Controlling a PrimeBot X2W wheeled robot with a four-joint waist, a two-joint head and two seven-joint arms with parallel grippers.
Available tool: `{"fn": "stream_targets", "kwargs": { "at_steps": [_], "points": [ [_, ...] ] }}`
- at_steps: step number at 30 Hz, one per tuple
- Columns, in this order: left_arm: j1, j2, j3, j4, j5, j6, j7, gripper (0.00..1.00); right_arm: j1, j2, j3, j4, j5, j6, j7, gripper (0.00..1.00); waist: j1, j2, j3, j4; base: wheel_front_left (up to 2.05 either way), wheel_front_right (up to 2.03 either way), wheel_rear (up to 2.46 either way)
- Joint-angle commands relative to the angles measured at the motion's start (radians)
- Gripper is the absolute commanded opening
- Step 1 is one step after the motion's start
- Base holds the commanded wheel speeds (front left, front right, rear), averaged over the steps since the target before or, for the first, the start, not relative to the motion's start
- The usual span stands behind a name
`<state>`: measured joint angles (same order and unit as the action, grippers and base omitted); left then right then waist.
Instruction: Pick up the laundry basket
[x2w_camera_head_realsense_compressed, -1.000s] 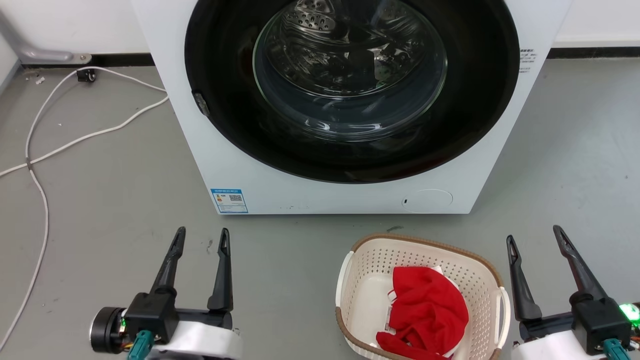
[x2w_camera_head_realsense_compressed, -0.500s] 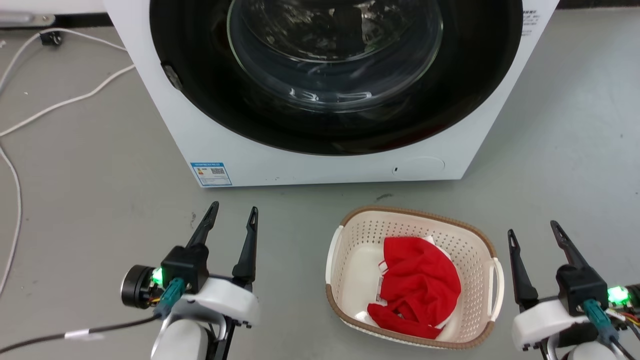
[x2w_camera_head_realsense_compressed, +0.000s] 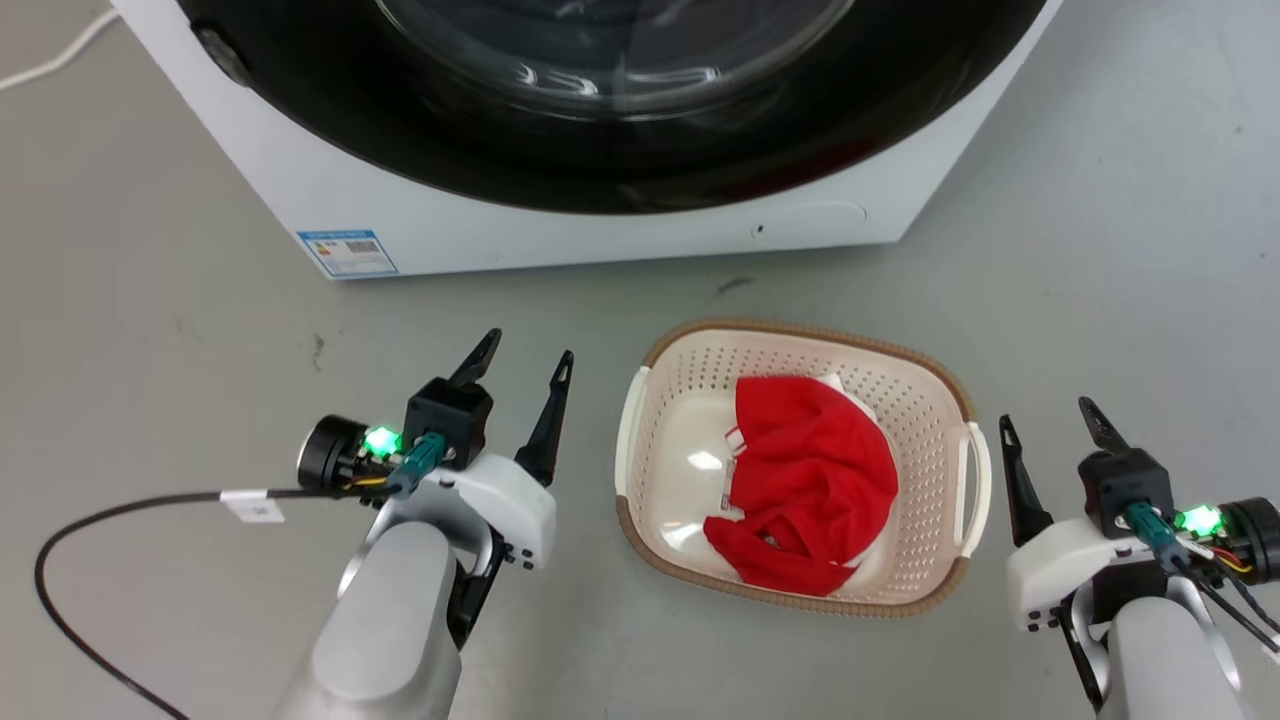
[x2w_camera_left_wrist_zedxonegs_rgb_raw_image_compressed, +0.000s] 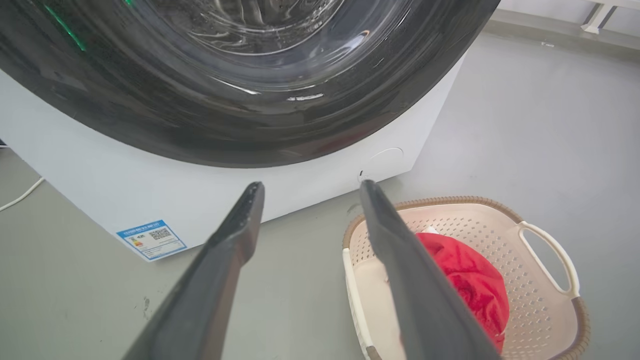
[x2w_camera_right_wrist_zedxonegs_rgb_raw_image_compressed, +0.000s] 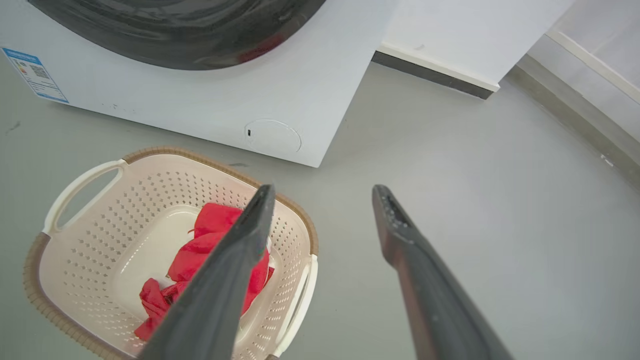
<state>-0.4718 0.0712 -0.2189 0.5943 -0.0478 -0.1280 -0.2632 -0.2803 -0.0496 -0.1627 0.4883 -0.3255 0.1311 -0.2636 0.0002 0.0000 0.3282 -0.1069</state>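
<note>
The grey floor (x2w_camera_head_realsense_compressed: 150, 300) is taking up most of the head view, and a white front-loading washer (x2w_camera_head_realsense_compressed: 600, 235) is standing on it at the top, its dark round door facing the robot. The laundry basket (x2w_camera_head_realsense_compressed: 900, 400) is sitting upright on the floor just in front of the washer's right half, apart from it, and is lying between the two arms. The left claw (x2w_camera_head_realsense_compressed: 528, 346) is hovering just beside the basket's left handle (x2w_camera_head_realsense_compressed: 627, 430) without touching it, its two dark fingers spread moderately wide and gripping nothing. The right claw (x2w_camera_head_realsense_compressed: 1044, 412) is hovering just beside the right handle (x2w_camera_head_realsense_compressed: 975, 480), also clear of it, fingers parted and empty. A crumpled red cloth (x2w_camera_head_realsense_compressed: 810, 470) is lying inside the basket around its middle; a pale edge is showing behind it, possibly a second white item. A thin black cable (x2w_camera_head_realsense_compressed: 100, 510) is looping across the floor from the left wrist. A small blue-edged label (x2w_camera_head_realsense_compressed: 347, 252) is sticking to the washer's lower left corner.
</note>
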Motion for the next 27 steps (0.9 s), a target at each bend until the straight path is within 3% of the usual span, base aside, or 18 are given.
{"fn": "stream_targets", "kwargs": {
  "at_steps": [1,12,27],
  "points": [
    [-0.026,0.007,-0.012,0.027,0.001,-0.001,-0.002,1.0,-0.03,-0.001,0.0,0.022,-0.008,-0.001,-0.002,1.0,-0.0002,0.0,0.039,-0.022,0.0,0.0,0.0],
    [-0.214,0.024,-0.181,0.279,-0.061,-0.002,-0.002,1.0,-0.169,-0.001,-0.016,0.242,-0.047,-0.001,-0.002,1.0,-0.0002,0.0,0.154,-0.06,0.0,0.0,0.0],
    [-0.414,0.018,-0.33,0.536,-0.151,-0.002,-0.002,1.0,-0.359,-0.001,-0.034,0.511,-0.082,-0.001,-0.002,1.0,-0.0002,0.0,0.306,-0.099,0.0,0.0,0.0]
  ]
}}
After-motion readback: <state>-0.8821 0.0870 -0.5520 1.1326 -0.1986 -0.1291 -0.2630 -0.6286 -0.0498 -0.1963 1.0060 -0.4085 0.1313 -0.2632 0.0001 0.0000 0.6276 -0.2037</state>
